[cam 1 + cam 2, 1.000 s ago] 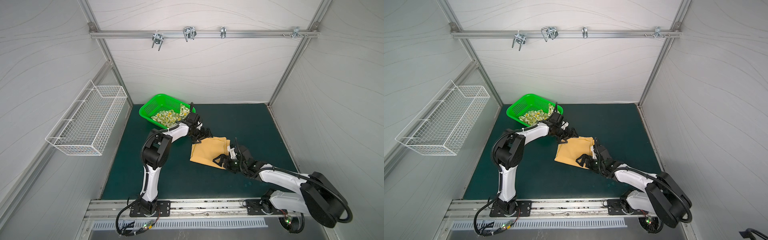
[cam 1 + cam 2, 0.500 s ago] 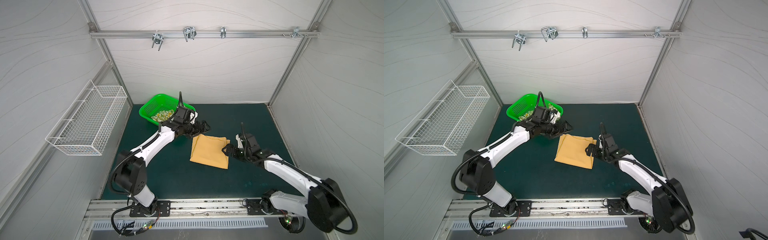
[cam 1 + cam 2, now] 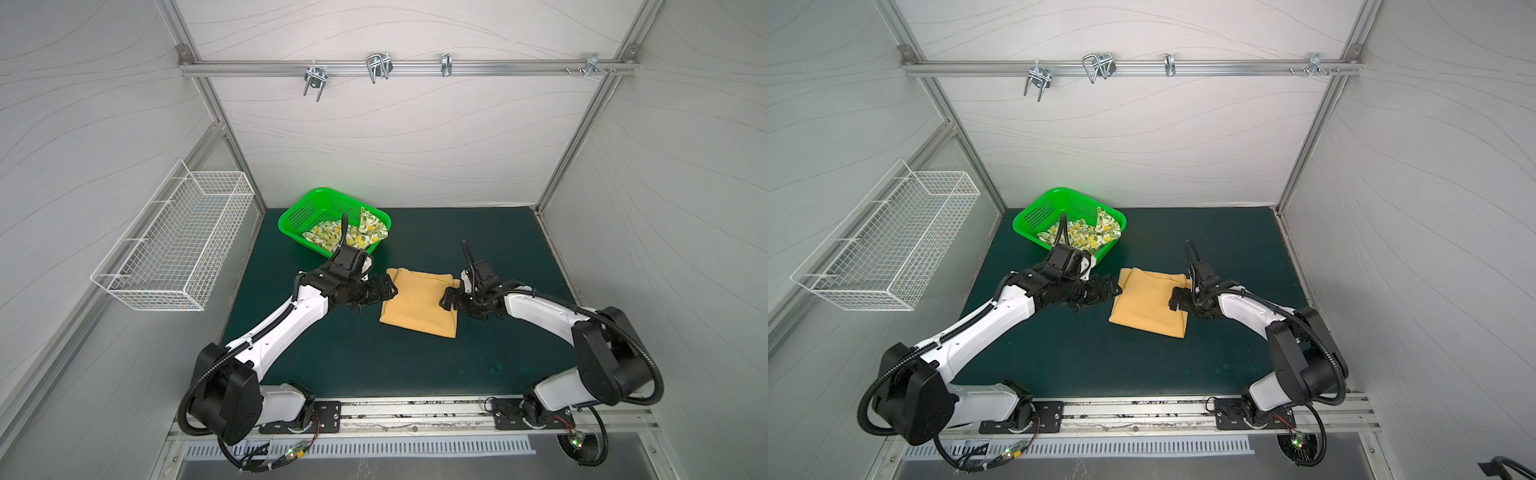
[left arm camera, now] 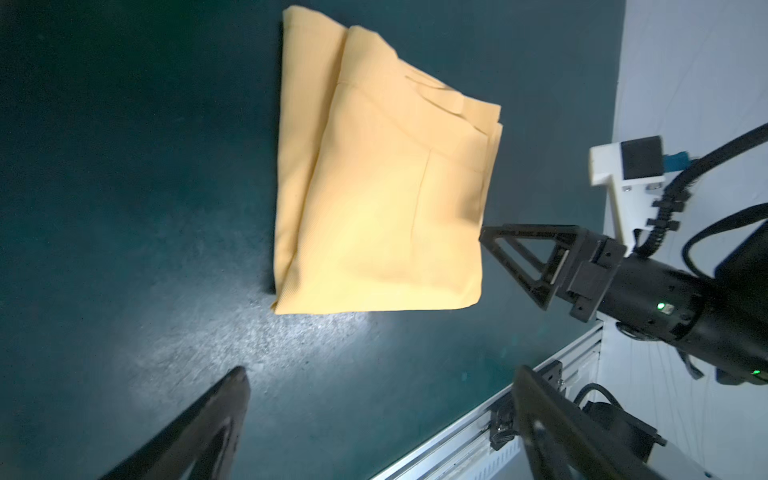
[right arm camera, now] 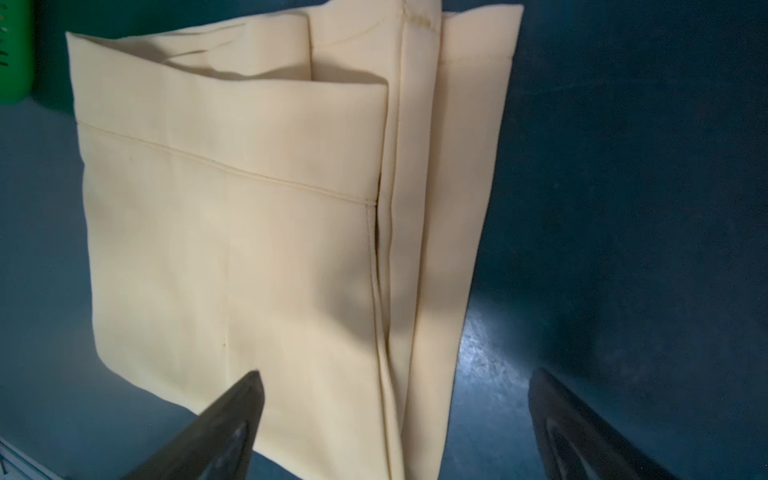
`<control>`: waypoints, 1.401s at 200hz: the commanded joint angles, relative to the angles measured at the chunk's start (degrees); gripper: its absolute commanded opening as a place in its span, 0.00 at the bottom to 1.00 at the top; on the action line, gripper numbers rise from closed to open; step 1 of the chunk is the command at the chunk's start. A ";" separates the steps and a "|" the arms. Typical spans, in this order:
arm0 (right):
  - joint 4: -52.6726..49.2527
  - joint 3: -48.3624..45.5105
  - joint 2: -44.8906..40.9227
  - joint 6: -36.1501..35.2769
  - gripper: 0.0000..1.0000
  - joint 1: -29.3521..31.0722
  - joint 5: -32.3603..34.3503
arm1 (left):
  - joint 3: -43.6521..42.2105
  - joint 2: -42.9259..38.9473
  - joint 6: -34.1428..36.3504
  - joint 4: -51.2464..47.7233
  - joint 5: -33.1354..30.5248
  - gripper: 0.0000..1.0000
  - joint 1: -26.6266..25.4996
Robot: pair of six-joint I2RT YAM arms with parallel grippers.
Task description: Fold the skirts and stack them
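Green mat [image 3: 415,365]: only top views show lemon skirt [image 3: 360,237] in basket [image 3: 301,211]; my left gripper [image 3: 388,289], right gripper [image 3: 448,300] gape empty, flanking mustard skirt [image 3: 417,303].

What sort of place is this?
Likely a robot test booth: white panel walls on an aluminium frame, left arm and right arm bolted to a rail, a mustard skirt on a green mat.

The folded skirt [image 3: 419,301] lies on the mat [image 3: 478,249] between the left gripper [image 3: 390,289] and the right gripper [image 3: 446,300], with the other skirt [image 3: 361,237] in the basket [image 3: 298,212] behind, leftward.
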 commanded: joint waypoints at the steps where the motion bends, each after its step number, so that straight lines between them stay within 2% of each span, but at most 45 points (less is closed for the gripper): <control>1: -1.65 1.37 2.49 -0.86 0.98 0.38 1.20 | -0.15 -3.43 0.72 -0.08 -2.90 0.99 0.04; 33: -1.23 2.75 6.25 -0.76 0.97 0.46 0.35 | -1.38 -4.75 1.11 -1.37 -4.31 0.99 0.55; 69: 0.03 5.19 11.70 0.18 0.90 2.15 -1.02 | -2.58 -4.93 1.08 -1.50 -4.16 0.99 1.00; 97: 0.55 6.48 15.02 0.99 0.74 3.49 -1.46 | -3.55 -5.19 0.64 -0.92 -3.80 0.99 1.10; 103: 0.71 6.50 15.58 1.27 0.68 3.47 -1.39 | -3.74 -5.28 0.63 -0.79 -3.71 0.99 1.10; 125: 0.88 6.87 16.96 1.79 0.37 3.26 -1.45 | -4.60 -5.46 0.89 -0.39 -3.83 0.99 1.19; 140: 0.19 7.61 17.31 1.58 0.23 2.81 -1.00 | -5.22 -5.20 1.07 0.07 -3.96 0.99 1.27; 180: -6.39 13.95 16.88 -3.58 0.02 0.32 3.14 | -6.52 -3.83 1.43 2.15 -4.04 0.99 1.45; 232: -19.19 29.03 19.97 -15.25 0.00 -6.96 9.67 | -6.90 -2.00 0.57 5.81 -4.27 0.99 1.45; 280: -25.34 42.18 26.56 -22.52 0.00 -15.49 17.04 | -6.48 1.92 -0.10 9.91 -1.95 0.98 1.45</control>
